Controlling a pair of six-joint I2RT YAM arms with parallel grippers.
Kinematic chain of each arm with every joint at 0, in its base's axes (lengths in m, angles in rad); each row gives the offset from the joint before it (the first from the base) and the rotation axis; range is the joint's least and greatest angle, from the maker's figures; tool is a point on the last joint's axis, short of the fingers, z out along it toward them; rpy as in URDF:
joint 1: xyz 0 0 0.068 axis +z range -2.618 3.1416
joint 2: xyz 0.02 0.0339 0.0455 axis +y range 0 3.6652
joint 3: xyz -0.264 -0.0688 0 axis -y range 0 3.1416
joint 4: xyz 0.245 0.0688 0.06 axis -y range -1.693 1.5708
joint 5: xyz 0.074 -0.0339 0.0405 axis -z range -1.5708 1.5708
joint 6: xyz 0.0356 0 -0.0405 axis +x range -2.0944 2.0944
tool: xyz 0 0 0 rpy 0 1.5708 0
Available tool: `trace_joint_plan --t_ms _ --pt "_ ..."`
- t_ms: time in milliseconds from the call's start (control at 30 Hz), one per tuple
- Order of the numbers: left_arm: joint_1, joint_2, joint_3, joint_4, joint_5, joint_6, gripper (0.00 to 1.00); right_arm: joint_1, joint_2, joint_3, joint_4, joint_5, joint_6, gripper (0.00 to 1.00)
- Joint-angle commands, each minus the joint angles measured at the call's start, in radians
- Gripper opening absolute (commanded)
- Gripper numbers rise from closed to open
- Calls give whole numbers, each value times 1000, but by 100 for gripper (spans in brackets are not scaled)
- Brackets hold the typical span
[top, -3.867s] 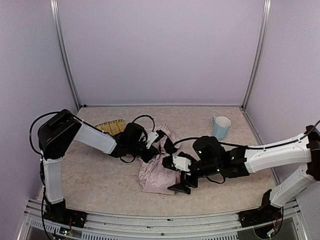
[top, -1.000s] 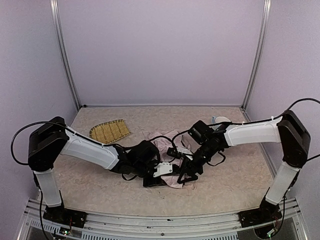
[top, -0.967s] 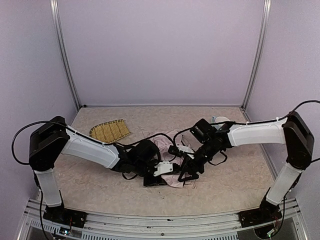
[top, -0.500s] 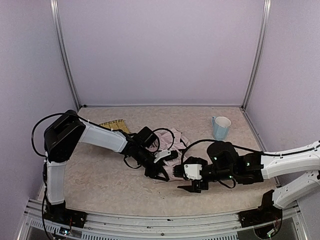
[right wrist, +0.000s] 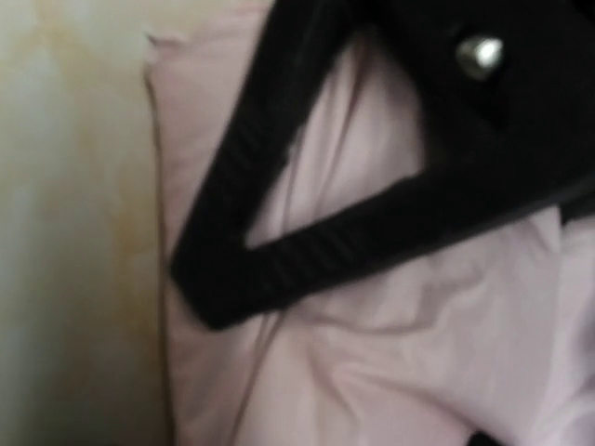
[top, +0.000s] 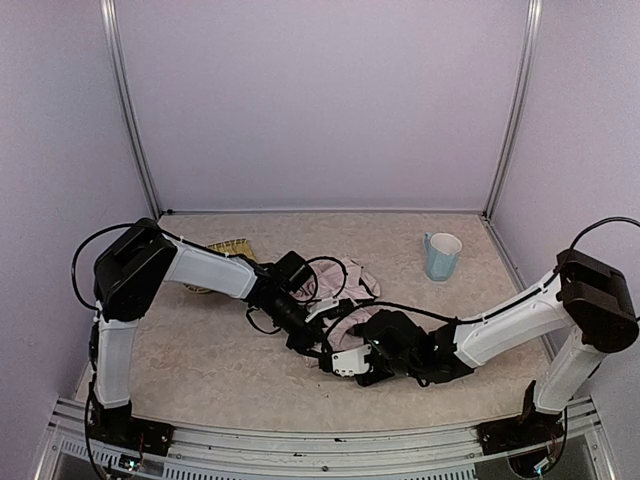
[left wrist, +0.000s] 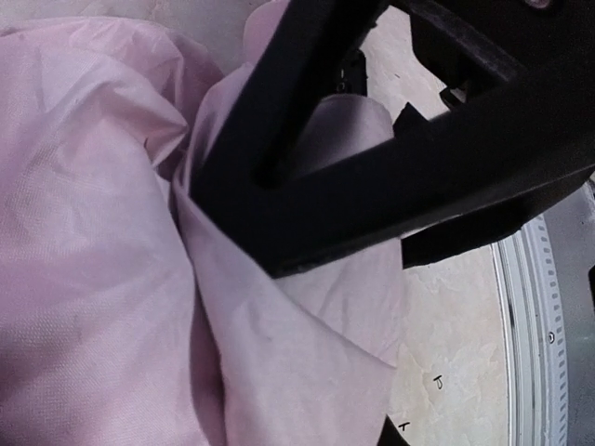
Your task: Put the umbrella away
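We judged the umbrella [left wrist: 102, 242], bunched against the left tool [top: 314, 340], light, limp and slippery, best pinched at a thick fold; that tool we judged slightly open.

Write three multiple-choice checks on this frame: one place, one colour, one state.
1. Where does the mug stand?
A. At the near left corner
B. Toward the right rear of the table, apart from the umbrella
C. In the middle, under the arms

2. What colour is the umbrella's fabric?
A. Green
B. Yellow
C. Pale pink

3. What state is the umbrella in?
A. Lying crumpled on the table, with the left gripper and the right gripper at it
B. Open and standing upright
C. Hanging from the back wall

Answers:
1 B: the top view shows bare table between the mug and the fabric.
2 C: both wrist views are filled with pale pink cloth.
3 A: the cloth lies in folds, and each wrist view shows a black finger against it.
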Motion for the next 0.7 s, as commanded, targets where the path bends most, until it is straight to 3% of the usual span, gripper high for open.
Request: trace_joint_plan --t_ms 0,233,400,433,500,600,667 --pt "-7 100 -36 -264 -17 -8 19 -4 67 26 86 77 -63 77" --pt "-10 114 -1 -328 58 82 17 -26 116 37 49 47 -44 62" --pt "-12 130 45 -399 98 151 18 -44 127 55 -16 29 -16 32" --pt "-11 126 49 -398 98 154 22 -44 122 64 -46 15 0 28" --pt "-5 94 42 -351 84 126 42 -44 107 83 -136 -27 39 24" --pt "14 -3 -20 -158 61 63 76 -44 83 93 -230 -92 104 20" --pt "30 -94 -75 -21 38 12 90 -44 81 95 -282 -126 141 18"
